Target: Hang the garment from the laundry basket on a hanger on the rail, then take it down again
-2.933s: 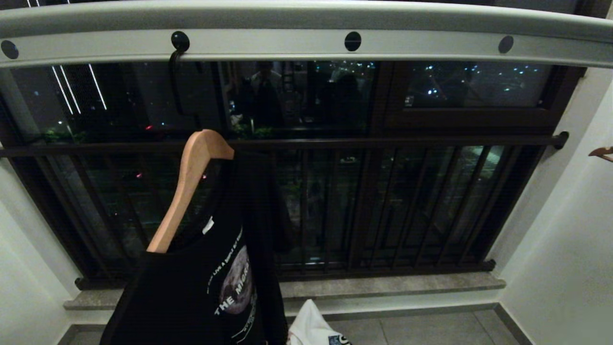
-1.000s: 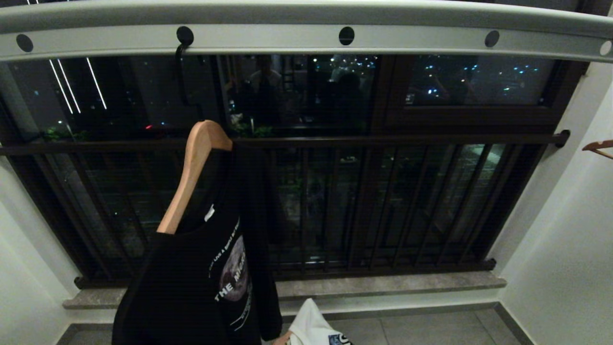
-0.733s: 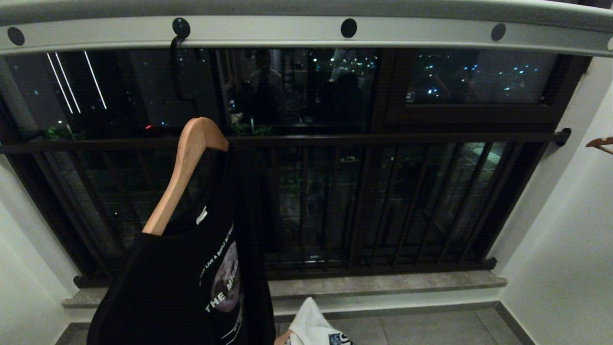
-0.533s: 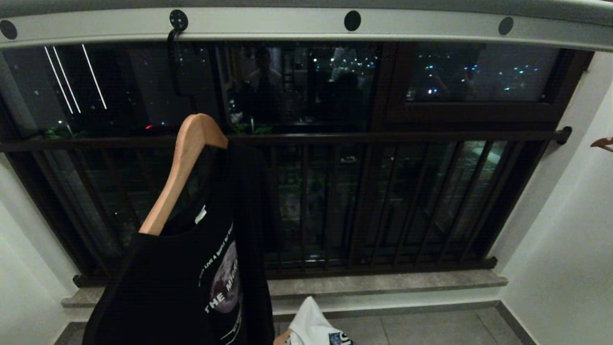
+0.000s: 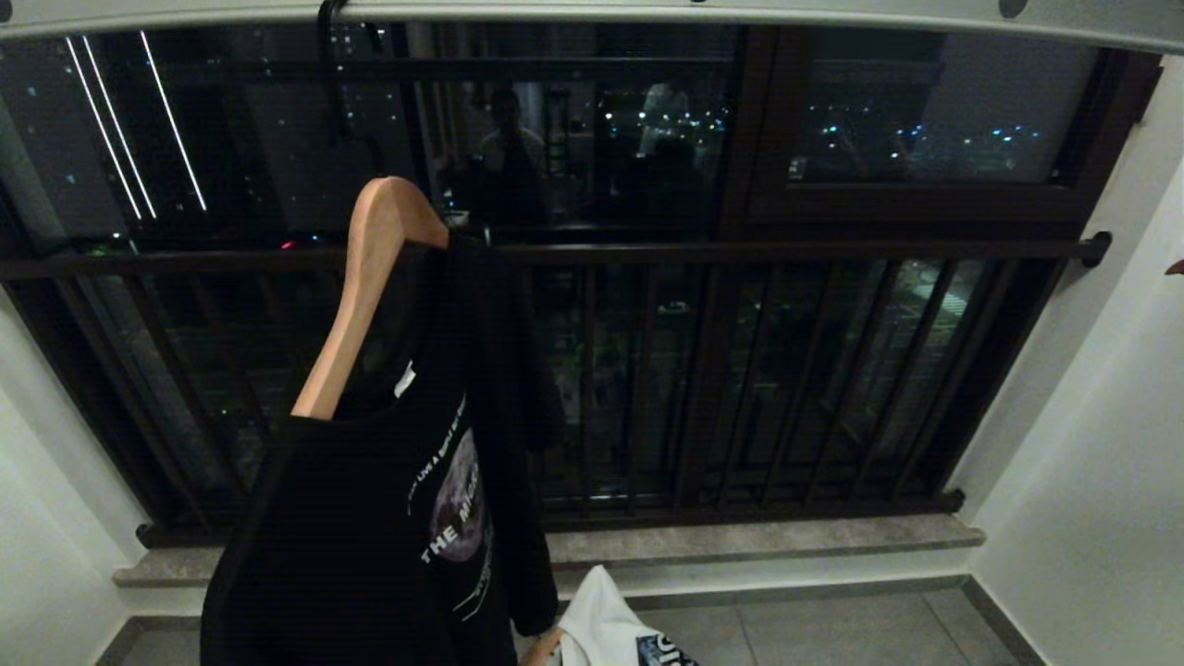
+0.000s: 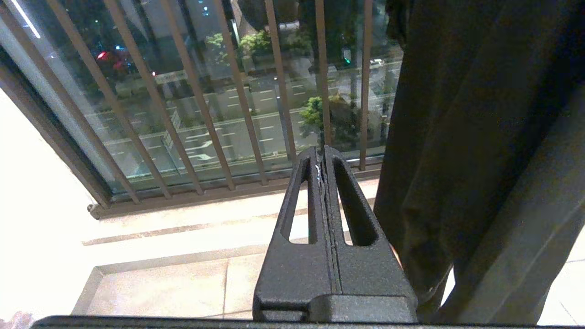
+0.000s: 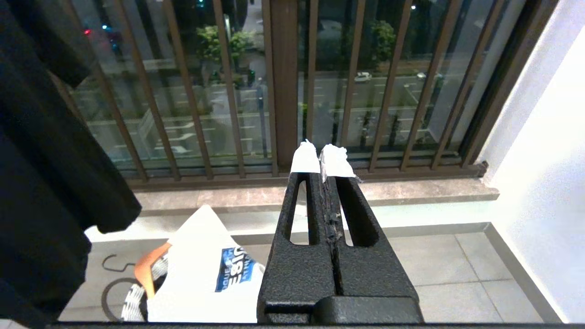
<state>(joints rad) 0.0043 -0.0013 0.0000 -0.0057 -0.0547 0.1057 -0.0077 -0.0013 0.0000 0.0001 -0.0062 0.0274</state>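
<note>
A black printed garment (image 5: 370, 527) hangs on a wooden hanger (image 5: 368, 277), whose black hook (image 5: 326, 65) goes up to the pale grey rail (image 5: 647, 11) at the top edge of the head view. The laundry basket (image 7: 131, 302) stands on the floor below, holding a white garment (image 7: 205, 274) with a blue logo and an orange hanger (image 7: 148, 267). My left gripper (image 6: 323, 153) is shut and empty beside the black cloth (image 6: 480, 137). The right gripper (image 7: 322, 157), with white-taped tips, is shut and empty above the basket. Neither gripper shows in the head view.
Dark brown window bars (image 5: 740, 388) and a stone sill (image 5: 740, 541) run across ahead. A white wall (image 5: 1091, 462) closes the right side. Grey floor tiles (image 7: 457, 274) lie to the right of the basket. A hanger tip (image 5: 1175, 268) pokes in at the far right.
The whole head view has shifted: the rail has slid up to the top edge, so the camera has moved. The black garment sways slightly on its hanger.
</note>
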